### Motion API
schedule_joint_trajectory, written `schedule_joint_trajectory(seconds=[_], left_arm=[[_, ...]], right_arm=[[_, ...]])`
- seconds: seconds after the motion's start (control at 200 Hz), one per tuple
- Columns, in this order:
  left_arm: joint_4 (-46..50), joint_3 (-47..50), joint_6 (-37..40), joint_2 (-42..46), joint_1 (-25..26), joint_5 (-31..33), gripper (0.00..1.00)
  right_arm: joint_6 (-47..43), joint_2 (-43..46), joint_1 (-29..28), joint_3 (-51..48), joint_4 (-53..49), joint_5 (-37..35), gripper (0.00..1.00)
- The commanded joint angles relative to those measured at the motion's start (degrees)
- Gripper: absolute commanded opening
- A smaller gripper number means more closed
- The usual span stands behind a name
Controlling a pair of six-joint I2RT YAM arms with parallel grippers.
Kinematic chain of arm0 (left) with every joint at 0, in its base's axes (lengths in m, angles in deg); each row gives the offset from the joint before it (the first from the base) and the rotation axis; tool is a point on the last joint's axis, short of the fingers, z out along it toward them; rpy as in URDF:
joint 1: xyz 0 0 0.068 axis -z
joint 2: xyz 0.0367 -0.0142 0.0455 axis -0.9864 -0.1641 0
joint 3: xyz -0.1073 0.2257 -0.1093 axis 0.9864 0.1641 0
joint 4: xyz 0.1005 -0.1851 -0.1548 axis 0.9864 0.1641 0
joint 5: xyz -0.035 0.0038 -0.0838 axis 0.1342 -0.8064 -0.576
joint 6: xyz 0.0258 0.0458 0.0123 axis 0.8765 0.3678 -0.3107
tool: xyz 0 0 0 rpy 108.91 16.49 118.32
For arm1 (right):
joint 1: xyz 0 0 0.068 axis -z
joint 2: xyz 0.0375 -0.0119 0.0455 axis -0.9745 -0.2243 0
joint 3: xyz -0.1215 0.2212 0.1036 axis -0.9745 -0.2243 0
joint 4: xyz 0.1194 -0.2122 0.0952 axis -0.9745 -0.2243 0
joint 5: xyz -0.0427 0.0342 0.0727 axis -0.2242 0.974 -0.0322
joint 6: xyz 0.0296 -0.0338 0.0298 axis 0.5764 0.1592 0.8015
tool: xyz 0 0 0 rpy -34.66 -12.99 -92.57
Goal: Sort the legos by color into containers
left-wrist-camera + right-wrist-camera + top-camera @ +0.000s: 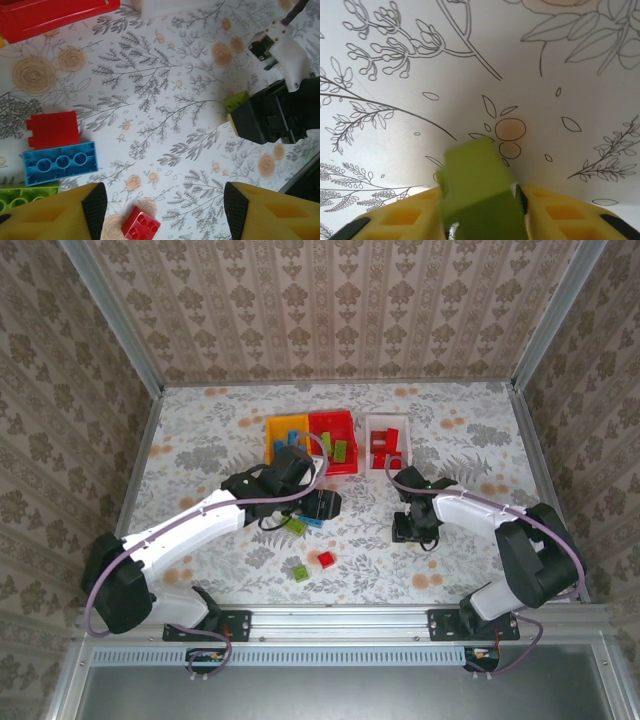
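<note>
The right gripper (480, 212) clamps a green lego (475, 175) low over the tabletop (395, 125), while the left gripper (165, 207) hangs open near a blue lego (60, 162).

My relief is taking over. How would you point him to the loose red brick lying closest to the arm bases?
Find the red bin, the middle of the three bins, and come straight toward the near edge of the table. Two small bricks lie by themselves there. Take the red brick, a small square one, just right of the green brick.
</note>
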Motion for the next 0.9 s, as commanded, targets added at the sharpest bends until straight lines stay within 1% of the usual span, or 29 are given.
schedule_joint_trajectory(seconds=[0.0,0.065,0.13,0.255,0.36,0.47,0.575,0.74,0.895], left_arm=[[-2.3,0.0,-1.7,0.9,0.1,-1.3,0.66],[-1.8,-0.7,-1.6,0.9,0.1,-0.3,0.65],[-0.6,-1.6,-1.8,1.2,0.0,2.0,0.64],[3.0,-3.6,-2.8,3.1,-0.8,9.4,0.63],[4.2,-4.7,-3.3,5.2,-2.3,13.2,0.63],[5.3,-6.0,-3.5,6.5,-4.3,16.0,0.62],[5.3,-7.1,-3.4,6.7,-6.0,16.0,0.62],[5.3,-8.5,-3.1,6.3,-6.8,15.7,0.63],[5.4,-8.4,-3.4,6.7,-6.8,15.4,0.63]], right_arm=[[-2.0,-0.6,0.1,1.9,0.3,-0.3,0.31],[-2.9,-0.3,-0.3,2.7,0.3,-0.1,0.22],[-3.8,0.5,-1.8,4.5,0.2,-0.8,0.16],[-5.2,0.5,-5.9,11.1,1.0,-1.9,0.13],[-5.5,-3.3,-8.0,19.3,2.6,-2.0,0.12],[-5.8,-10.9,-8.9,30.1,3.7,-1.8,0.12],[-5.9,-20.7,-8.9,43.1,2.4,-2.0,0.11],[-5.0,-34.8,-7.5,61.8,-2.5,-6.2,0.12],[-3.1,-44.3,-5.5,75.4,-7.7,-9.5,0.14]])
